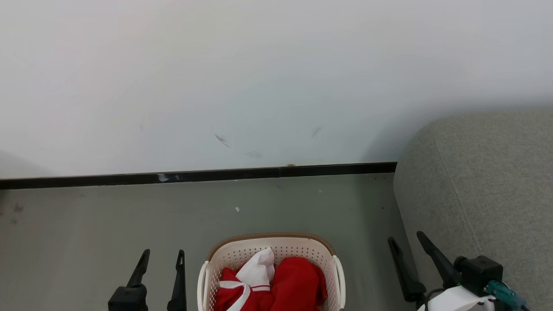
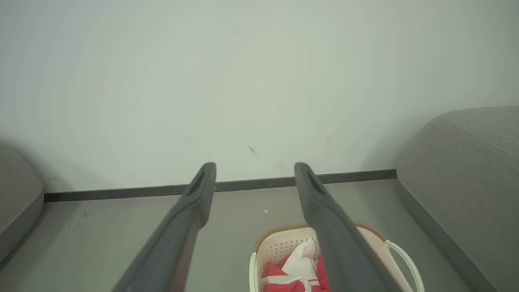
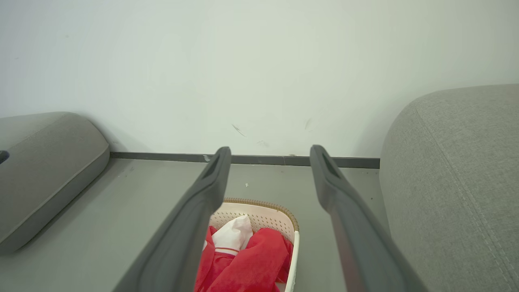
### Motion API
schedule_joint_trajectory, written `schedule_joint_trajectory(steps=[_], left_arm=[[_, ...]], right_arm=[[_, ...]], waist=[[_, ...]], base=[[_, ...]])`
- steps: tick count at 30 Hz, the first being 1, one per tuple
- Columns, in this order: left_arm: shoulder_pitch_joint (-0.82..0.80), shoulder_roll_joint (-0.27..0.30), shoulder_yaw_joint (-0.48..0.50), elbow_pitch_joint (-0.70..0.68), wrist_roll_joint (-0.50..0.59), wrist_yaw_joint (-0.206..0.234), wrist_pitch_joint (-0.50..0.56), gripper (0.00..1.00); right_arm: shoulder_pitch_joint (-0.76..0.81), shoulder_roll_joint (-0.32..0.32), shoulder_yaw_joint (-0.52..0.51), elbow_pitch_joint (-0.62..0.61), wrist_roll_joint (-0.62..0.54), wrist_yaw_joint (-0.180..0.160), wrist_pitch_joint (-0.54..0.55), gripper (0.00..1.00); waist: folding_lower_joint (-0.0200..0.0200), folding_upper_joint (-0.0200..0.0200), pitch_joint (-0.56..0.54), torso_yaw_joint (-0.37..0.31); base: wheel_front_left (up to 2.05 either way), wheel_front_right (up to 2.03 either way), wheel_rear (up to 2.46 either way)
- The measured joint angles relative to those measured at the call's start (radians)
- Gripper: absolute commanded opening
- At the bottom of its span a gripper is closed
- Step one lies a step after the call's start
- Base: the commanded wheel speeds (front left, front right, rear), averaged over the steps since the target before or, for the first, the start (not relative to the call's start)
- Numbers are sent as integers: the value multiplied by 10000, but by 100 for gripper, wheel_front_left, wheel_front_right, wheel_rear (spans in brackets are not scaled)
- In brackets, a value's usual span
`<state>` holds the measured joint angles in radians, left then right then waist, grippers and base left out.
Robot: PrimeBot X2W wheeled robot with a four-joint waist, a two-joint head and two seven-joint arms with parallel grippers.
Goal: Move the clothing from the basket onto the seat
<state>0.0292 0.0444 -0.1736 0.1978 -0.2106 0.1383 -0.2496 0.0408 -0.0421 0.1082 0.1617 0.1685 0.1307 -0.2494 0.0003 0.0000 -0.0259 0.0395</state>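
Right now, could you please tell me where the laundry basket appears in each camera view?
Head view: the basket sits at bottom centre, cut off by the lower edge.
Left wrist view: the basket is at the bottom, right of centre.
Right wrist view: the basket is at bottom centre.
Shared landmark: the dark baseboard runs across behind it in all three.

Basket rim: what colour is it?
The rim is brown, on a cream-white basket; it shows best in the head view.
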Motion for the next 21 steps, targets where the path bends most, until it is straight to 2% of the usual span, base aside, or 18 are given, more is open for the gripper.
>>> schedule_joint_trajectory(steps=[12,21], left_arm=[[-141,31,-257,224,253,-17,-2,100],[-786,222,-602,922,614,-263,-27,100]], right_arm=[[253,2,-244,-263,54,0,-4,100],[349,10,-491,-606,-67,0,-6,100]], waist=[[0,0,275,-50],[0,0,673,-132]], base=[[0,0,0],[0,0,0]])
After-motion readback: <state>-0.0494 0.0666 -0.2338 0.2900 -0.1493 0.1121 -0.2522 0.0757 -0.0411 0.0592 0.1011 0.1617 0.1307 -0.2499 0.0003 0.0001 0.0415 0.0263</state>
